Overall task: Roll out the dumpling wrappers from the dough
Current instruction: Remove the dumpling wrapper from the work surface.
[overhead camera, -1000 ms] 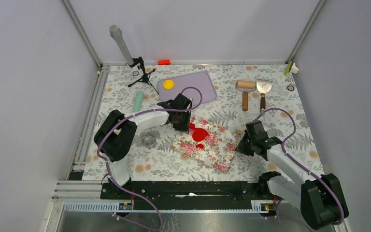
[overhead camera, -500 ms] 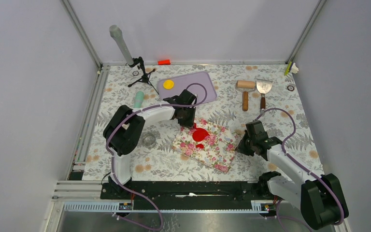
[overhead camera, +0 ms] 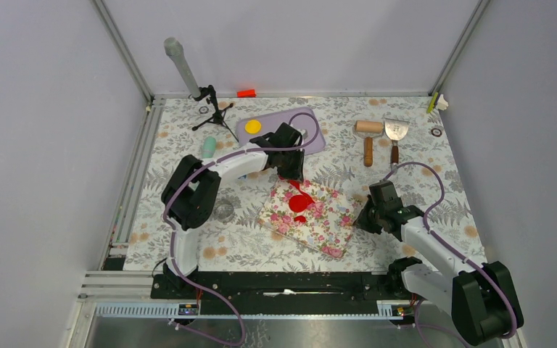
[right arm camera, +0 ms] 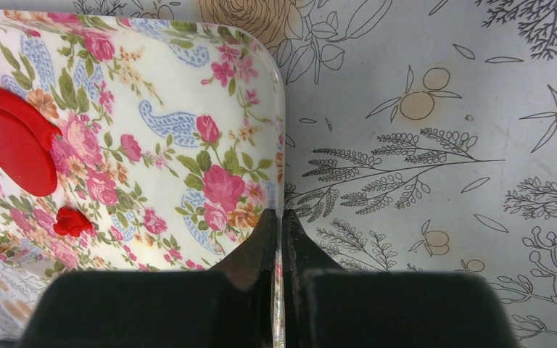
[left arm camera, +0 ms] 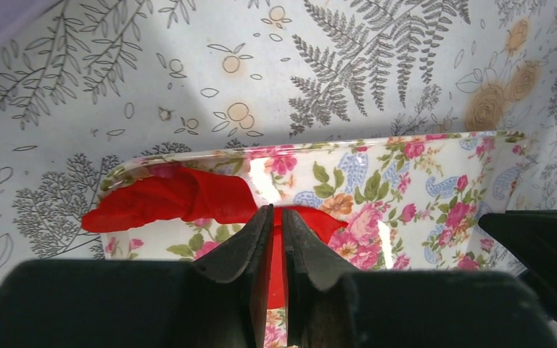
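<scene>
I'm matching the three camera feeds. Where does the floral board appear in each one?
Top external: floral board just below the picture's centre.
Left wrist: board spans the middle.
Right wrist: board fills the upper left.
Shared landmark: the red dough lying on it.

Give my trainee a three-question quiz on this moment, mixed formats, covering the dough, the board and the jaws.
1. True or false: the yellow wrapper lies on the floral board.
2. What do the right arm's jaws clamp? A) the purple tray B) the floral board's edge C) the yellow wrapper
3. Fill in: the left arm's jaws pinch a strip of red ____.
Key: 1 false, it lies on the purple tray; 2 B; 3 dough.
</scene>
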You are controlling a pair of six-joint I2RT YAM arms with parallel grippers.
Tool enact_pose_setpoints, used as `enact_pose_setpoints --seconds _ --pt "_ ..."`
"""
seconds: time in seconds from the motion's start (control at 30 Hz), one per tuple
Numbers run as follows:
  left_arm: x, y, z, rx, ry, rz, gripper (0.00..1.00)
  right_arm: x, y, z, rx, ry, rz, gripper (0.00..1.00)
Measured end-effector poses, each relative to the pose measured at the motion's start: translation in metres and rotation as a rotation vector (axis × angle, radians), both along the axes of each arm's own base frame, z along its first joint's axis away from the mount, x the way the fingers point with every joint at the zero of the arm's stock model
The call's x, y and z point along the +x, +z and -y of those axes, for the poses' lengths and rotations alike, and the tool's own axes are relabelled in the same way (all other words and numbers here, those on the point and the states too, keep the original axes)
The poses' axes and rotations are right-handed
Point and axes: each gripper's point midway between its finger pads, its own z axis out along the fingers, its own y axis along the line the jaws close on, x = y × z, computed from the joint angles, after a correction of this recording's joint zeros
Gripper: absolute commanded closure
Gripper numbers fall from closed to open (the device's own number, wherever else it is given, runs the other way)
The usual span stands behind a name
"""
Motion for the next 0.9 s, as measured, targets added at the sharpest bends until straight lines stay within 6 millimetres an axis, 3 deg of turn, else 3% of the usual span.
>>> enact_pose_setpoints --seconds 0.27,0.4,0.57,0.63,0.73,0.9 --pt "-0.009 0.005 0.006 -0.019 -0.028 -0.014 0.81 0.0 0.001 0.0 0.002 -0.001 0.003 0.98" --pt "-0.011 0.026 0.005 -0.04 -0.029 0.011 0.76 -0.001 0.003 0.001 0.003 -0.005 0.005 0.75" --pt "-0.01 0.067 -0.005 -0.071 -0.001 0.086 0.58 -0.002 0.008 0.001 0.007 -0.004 0.023 0.45" --pt "-0.01 0.077 -0.018 -0.07 0.03 0.105 0.49 -0.002 0.01 0.001 0.007 -0.003 0.028 0.38" --pt "-0.012 0.074 -0.05 -0.032 0.096 0.106 0.4 -0.001 0.016 0.003 -0.009 0.004 0.031 0.36" --pt "-0.031 0.037 -0.109 0.088 0.187 0.04 0.37 0.017 0.045 0.002 -0.025 0.015 0.095 0.36"
